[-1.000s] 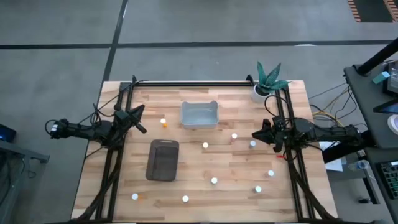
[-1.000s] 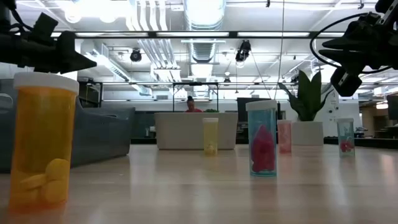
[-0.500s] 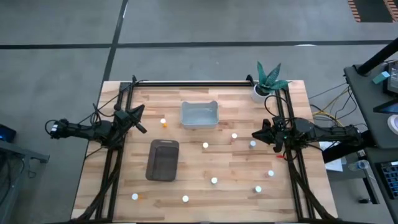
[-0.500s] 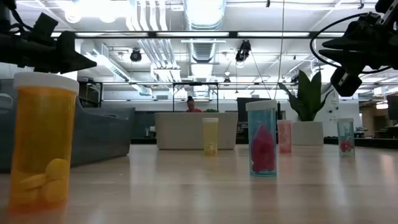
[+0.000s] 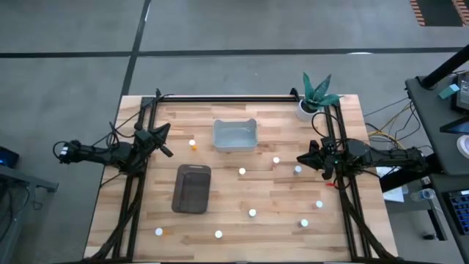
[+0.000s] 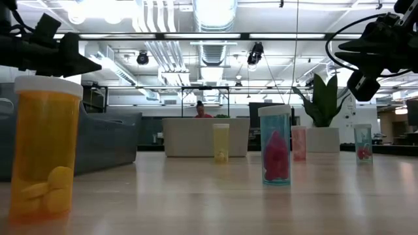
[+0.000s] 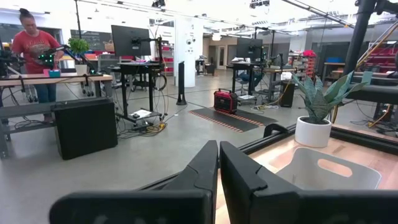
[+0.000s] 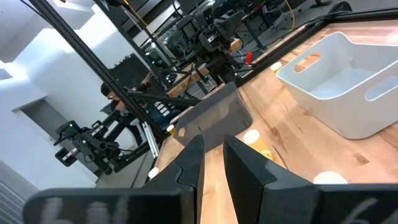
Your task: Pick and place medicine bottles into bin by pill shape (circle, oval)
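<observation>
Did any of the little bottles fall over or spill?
Nothing stands out. In the low view the medicine bottles that show stand upright with caps on, and from above the rest show as round white caps scattered on the table. The white bin and dark bin sit flat, and no loose pills show.

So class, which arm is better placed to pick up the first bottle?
Probably the right: its end effector hangs beside a white-capped bottle, nearer than the left end effector is to any bottle.
</observation>
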`<state>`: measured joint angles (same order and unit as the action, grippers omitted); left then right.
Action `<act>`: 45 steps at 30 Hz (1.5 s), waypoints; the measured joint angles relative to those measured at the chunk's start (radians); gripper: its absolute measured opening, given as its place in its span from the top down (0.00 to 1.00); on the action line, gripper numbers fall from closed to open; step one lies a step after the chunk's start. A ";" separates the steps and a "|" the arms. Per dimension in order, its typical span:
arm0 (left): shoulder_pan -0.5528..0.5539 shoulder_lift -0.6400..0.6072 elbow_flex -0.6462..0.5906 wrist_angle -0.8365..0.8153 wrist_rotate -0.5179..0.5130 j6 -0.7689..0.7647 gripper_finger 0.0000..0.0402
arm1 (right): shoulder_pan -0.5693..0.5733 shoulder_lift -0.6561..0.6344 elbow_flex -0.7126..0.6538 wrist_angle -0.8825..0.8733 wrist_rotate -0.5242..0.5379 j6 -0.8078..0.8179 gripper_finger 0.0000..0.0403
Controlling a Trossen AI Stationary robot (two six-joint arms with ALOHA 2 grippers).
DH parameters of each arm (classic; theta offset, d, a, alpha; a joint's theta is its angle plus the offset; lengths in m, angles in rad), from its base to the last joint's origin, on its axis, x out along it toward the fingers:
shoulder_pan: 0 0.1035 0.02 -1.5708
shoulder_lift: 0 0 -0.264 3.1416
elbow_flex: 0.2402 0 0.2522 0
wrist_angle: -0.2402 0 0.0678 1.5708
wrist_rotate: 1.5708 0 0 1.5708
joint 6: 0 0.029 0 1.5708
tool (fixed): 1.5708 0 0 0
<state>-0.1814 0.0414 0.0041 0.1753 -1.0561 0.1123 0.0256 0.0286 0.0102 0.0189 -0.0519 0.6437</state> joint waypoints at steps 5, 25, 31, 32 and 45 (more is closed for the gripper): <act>0.000 0.000 0.000 0.000 0.000 0.000 1.00 | 0.000 0.000 0.000 0.000 0.000 0.000 0.87; 0.000 0.000 0.000 0.000 0.000 0.000 1.00 | 0.000 0.000 0.000 0.000 0.001 -0.139 0.87; 0.000 0.000 0.000 0.000 0.000 0.000 1.00 | 0.000 0.000 0.000 0.026 0.000 -0.148 0.87; 0.000 0.000 0.000 0.000 0.000 0.000 1.00 | 0.000 0.000 0.000 0.035 0.000 -0.161 0.87; -0.002 0.000 0.000 0.003 0.114 -0.807 1.00 | 0.000 0.000 0.000 0.102 0.002 -0.510 0.87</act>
<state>-0.1833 0.0418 0.0044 0.1787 -0.9423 -0.6952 0.0254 0.0284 0.0101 0.1206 -0.0503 0.1337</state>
